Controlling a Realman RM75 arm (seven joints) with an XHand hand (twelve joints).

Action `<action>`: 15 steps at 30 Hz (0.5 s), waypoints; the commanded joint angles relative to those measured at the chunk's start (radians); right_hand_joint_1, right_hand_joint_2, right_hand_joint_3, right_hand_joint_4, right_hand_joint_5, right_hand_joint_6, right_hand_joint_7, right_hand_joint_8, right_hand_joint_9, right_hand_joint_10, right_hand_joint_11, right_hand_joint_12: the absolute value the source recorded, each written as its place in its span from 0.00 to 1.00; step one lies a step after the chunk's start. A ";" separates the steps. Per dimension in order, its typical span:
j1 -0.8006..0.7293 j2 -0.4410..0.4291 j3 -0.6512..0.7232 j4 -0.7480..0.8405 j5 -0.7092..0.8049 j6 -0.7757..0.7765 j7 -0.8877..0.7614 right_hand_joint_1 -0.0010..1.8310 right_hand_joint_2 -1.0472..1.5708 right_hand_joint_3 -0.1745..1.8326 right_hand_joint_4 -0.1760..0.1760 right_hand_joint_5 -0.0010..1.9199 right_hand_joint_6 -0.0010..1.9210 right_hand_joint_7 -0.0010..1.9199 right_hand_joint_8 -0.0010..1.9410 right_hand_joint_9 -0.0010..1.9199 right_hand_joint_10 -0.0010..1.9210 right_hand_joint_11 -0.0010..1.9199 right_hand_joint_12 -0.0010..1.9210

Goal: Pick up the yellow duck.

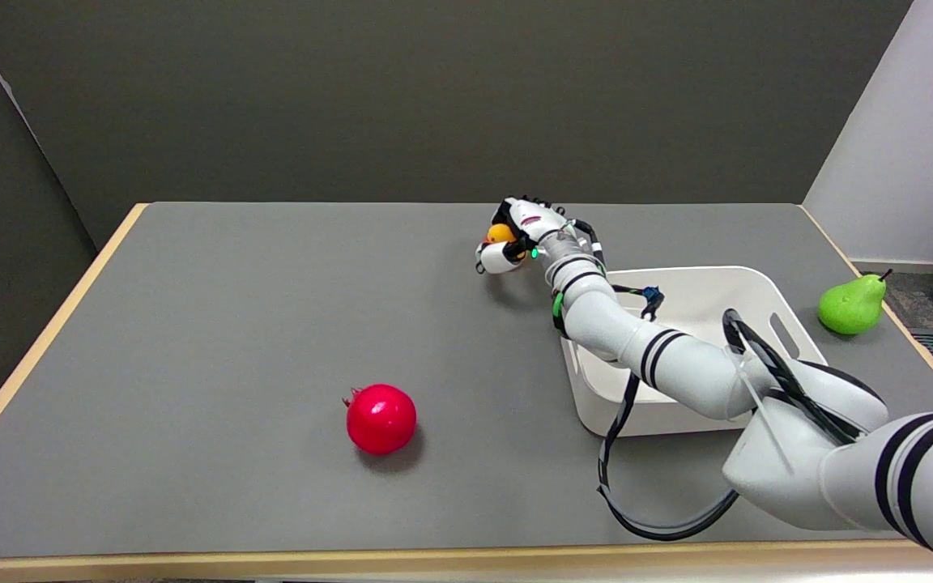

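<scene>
The yellow duck (500, 233) shows only as a small rounded orange-yellow lump, most of it covered by the right hand (515, 235); a speck of reddish orange at its left edge may be the beak, but it is too small to be sure. With so little of it showing, neither its facing nor its long axis can be told. The right hand is curled around it, fingers (526, 212) arched over the top and the thumb (497, 257) across its near side, so the duck sits clasped inside the hand. It lies toward the far side of the grey surface (232, 340), right of centre, just beyond the far-left corner of the white bin (766, 295). Whether the duck touches the surface or hangs above it cannot be told. A red pomegranate (381, 418) rests well apart near the front, and a green pear (851, 304) sits by the right edge.
</scene>
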 commanded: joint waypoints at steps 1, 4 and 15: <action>-0.013 -0.054 -0.106 0.164 0.143 0.075 -0.011 0.50 0.90 0.21 0.04 0.23 0.93 0.18 0.75 0.20 0.66 0.01 0.77; -0.027 0.010 0.004 0.043 -0.051 0.036 0.002 0.53 0.92 0.18 0.28 0.23 0.90 0.21 0.88 0.20 0.68 0.02 0.76; -0.031 0.012 0.006 0.058 -0.075 0.037 0.002 0.58 0.91 0.17 0.23 0.30 0.80 0.22 1.00 0.20 0.83 0.00 0.89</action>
